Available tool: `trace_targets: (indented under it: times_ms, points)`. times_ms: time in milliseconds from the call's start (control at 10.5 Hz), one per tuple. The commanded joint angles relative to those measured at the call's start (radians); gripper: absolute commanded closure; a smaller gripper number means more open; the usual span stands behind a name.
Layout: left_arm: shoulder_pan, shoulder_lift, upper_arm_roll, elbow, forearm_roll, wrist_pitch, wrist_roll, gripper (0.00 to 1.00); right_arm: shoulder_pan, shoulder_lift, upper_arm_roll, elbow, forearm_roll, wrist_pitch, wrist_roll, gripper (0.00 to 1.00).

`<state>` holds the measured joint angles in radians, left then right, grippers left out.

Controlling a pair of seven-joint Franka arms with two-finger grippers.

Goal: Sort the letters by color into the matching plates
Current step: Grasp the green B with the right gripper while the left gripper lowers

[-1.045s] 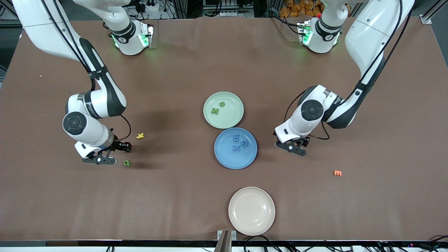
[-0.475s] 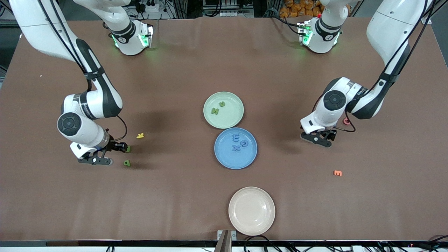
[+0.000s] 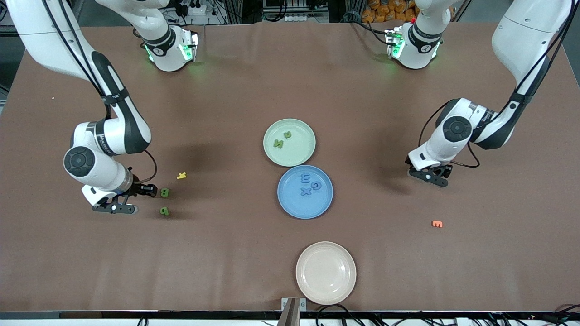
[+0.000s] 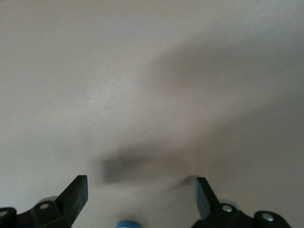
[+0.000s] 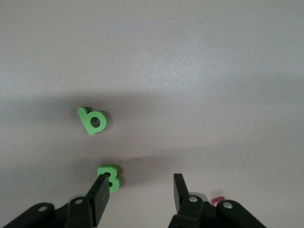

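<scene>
Letters read off plainly across a brown table. Green "B" and "b" lie near the right arm's end, a yellow "K" beside them. The right gripper hangs low by the "B", jaws apart, holding nothing. The mint plate holds two green letters; the blue plate holds "E", "X", "G". A beige plate sits nearest the camera. The left gripper is spread wide over bare table, an orange letter nearby.
</scene>
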<state>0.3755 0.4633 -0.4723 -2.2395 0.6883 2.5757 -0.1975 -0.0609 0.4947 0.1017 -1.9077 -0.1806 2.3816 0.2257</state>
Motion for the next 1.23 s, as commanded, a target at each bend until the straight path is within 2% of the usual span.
trace_targets:
  times_ms: [0, 285, 1140]
  points:
    - [0.062, -0.037, -0.015, -0.052, 0.023, 0.015, 0.030, 0.00, -0.010, -0.024, 0.003, -0.030, -0.007, 0.010, -0.009, 0.38]
    - [0.114, -0.029, -0.025, -0.071, 0.022, 0.015, 0.027, 0.00, -0.002, -0.009, 0.003, -0.047, -0.005, 0.063, -0.008, 0.38]
    - [0.141, -0.031, -0.057, -0.117, -0.026, 0.014, 0.024, 0.00, 0.023, 0.045, 0.006, -0.116, 0.018, 0.212, 0.006, 0.39]
